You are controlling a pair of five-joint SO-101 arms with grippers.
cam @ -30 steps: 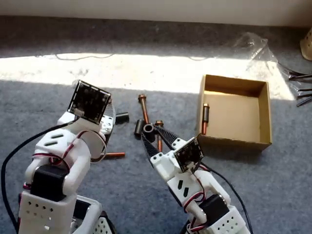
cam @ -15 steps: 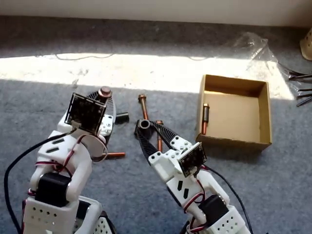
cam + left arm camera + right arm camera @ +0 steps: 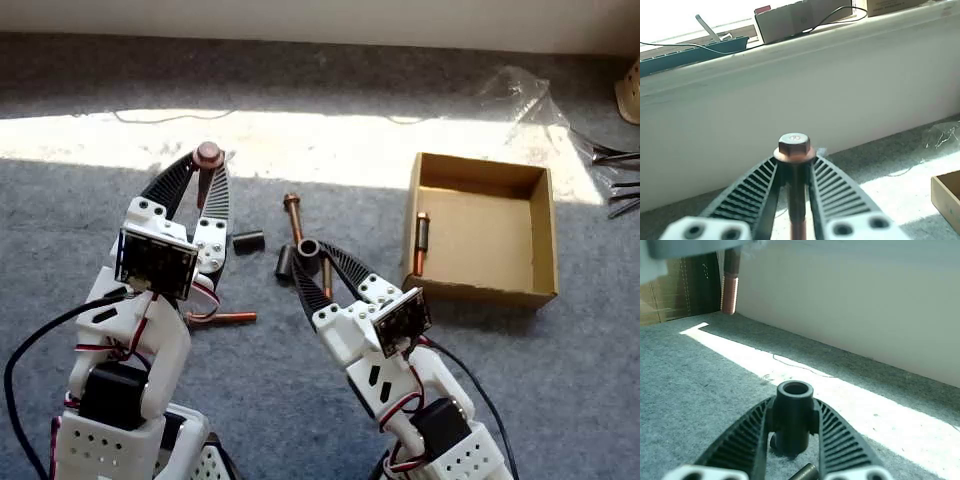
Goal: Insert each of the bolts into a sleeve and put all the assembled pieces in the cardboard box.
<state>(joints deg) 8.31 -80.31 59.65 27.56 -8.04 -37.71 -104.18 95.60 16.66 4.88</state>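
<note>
Copper bolt [image 3: 794, 146] up in the air, hex head with a round flange on top, smooth shank running straight down between the fingers. The left gripper [image 3: 207, 168] is pinching that shank just under the head and holds it upright above the sunlit strip of the grey carpet [image 3: 520, 380].

Over to the black sleeve [image 3: 793, 412]: a short, thick-walled tube with its open bore facing up. The right gripper [image 3: 309, 258] is clamped on its sides, near the middle of the carpet and just left of the cardboard box [image 3: 480, 290]. From the right wrist, the threaded copper tip of the held bolt hangs in the far corner.

On the carpet between the arms lie two spare sleeves [image 3: 248, 242], one just beside the held sleeve. Three loose bolts [image 3: 293, 215] lie there too, one beyond the right gripper, one under its fingers and one by the left arm.

The box sits open with an assembled piece [image 3: 421, 240] inside, a bolt through a dark sleeve, lying against its left wall. A crumpled plastic bag [image 3: 515, 90] lies beyond the box.
</note>
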